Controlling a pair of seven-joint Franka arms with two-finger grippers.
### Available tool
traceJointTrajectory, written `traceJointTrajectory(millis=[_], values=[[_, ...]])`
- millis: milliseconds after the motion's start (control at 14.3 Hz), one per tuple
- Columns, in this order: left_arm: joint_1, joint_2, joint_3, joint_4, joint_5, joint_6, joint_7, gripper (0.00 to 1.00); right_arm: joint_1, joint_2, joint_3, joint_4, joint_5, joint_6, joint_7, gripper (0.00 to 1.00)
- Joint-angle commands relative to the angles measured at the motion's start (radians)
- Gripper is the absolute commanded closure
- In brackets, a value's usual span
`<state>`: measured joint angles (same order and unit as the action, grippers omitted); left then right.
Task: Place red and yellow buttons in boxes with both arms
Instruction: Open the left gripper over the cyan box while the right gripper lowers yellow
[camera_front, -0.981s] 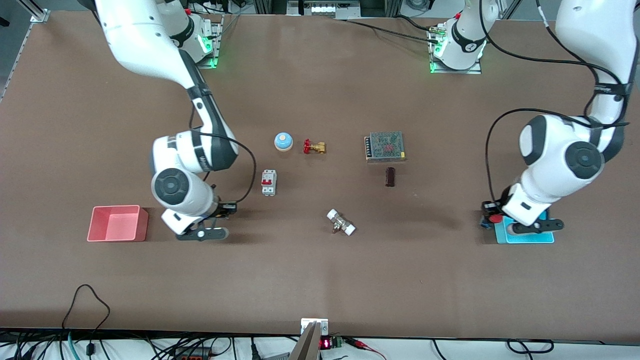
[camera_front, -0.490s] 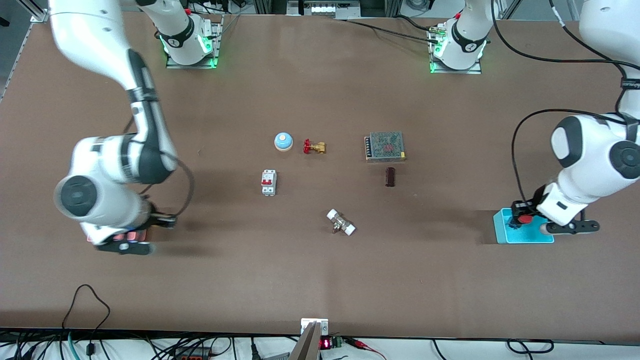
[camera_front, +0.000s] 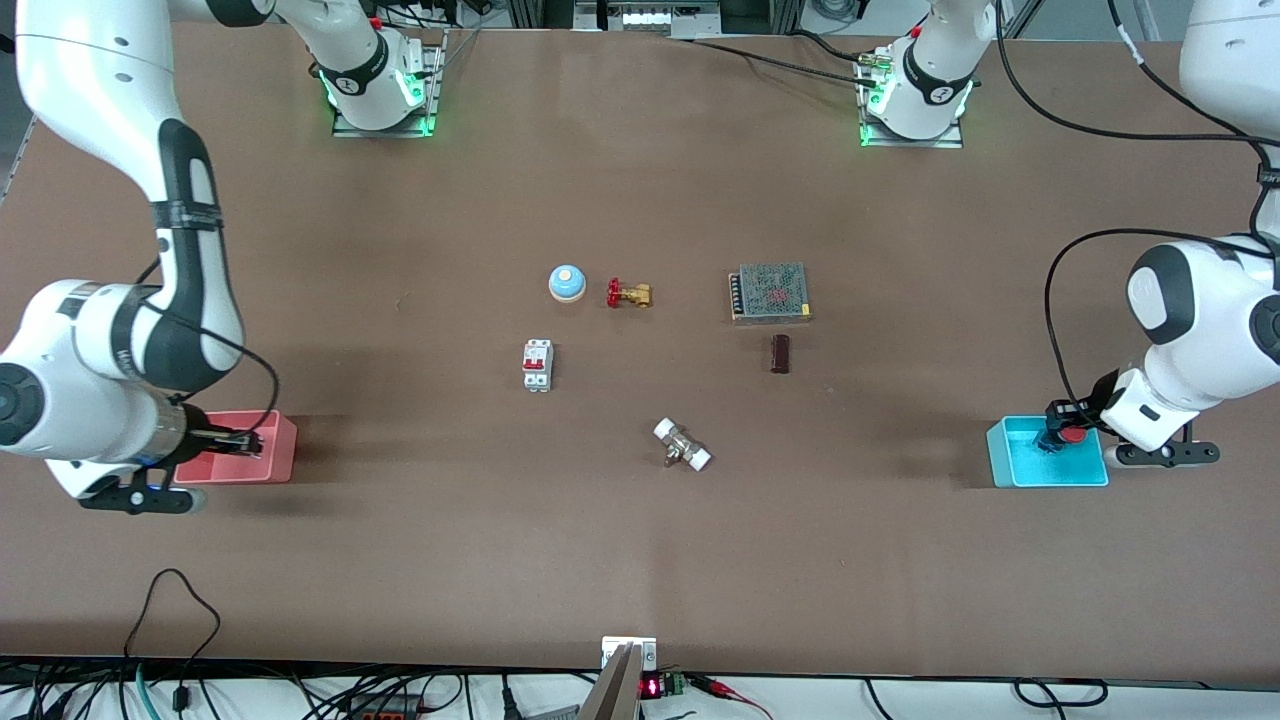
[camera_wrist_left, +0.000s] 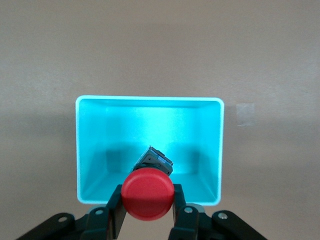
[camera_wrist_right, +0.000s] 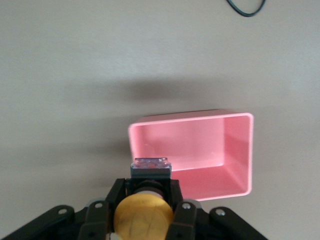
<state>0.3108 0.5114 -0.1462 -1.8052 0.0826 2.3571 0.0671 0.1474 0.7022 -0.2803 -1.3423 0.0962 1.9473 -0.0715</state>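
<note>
Left pincer (camera_wrist_left: 148, 220) pinches the red button (camera_wrist_left: 148, 194) by its dark body, cap toward the wrist camera, and hangs over the cyan box (camera_front: 1002, 470), which sits near the desk (camera_front: 640, 560) edge at the left arm's end. In the left wrist view the button is over the box floor but close to one long wall, not over the middle, so a release from this height could let it strike the rim (camera_wrist_left: 150, 202) and tip out onto the desk, or bounce on the hard plastic floor and tumble over the sloped wall. Right pincer (camera_wrist_right: 144, 220) grips the yellow button (camera_wrist_right: 143, 216) the same way, fingers closed on the dark base below the orange-yellow cap. It is over the pink box (camera_front: 283, 455) near the desk edge at the right arm's end. The right wrist view puts the button just about over a wall of the box, with most of the open cavity off to one side. That looks the greater risk: letting go now would probably land the button on the rim (camera_wrist_right: 150, 172) or on the bare desk beside the box. A light box could also be shoved or tipped if a finger came down on its wall. Both buttons have round caps and boxy bodies, and would tip or slide rather than roll once loose. The breaker, bell, valve and other parts in the middle of the desk are well apart and should not interfere.
</note>
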Motion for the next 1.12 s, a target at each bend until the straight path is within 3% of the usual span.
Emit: traceJointTrajectory(millis=[0,210,631,1051], values=[[0.016,0.041,-0.01,0.024,0.022,0.028,0.016,0.68,-0.026,0.034,0.012,0.022,-0.013,-0.004,-0.042,0.76],[0.018,0.059,-0.01,0.027,0.023,0.031,0.017,0.66,-0.04,0.072,0.012,0.022,-0.012,0.03,-0.047,0.76],[0.008,0.053,-0.013,0.056,0.013,0.027,0.002,0.36,-0.04,0.117,0.013,0.022,-0.01,0.074,-0.045,0.76],[-0.033,-0.028,-0.044,0.112,0.009,-0.068,-0.075,0.23,-0.046,0.132,0.013,0.018,-0.006,0.085,-0.057,0.76]])
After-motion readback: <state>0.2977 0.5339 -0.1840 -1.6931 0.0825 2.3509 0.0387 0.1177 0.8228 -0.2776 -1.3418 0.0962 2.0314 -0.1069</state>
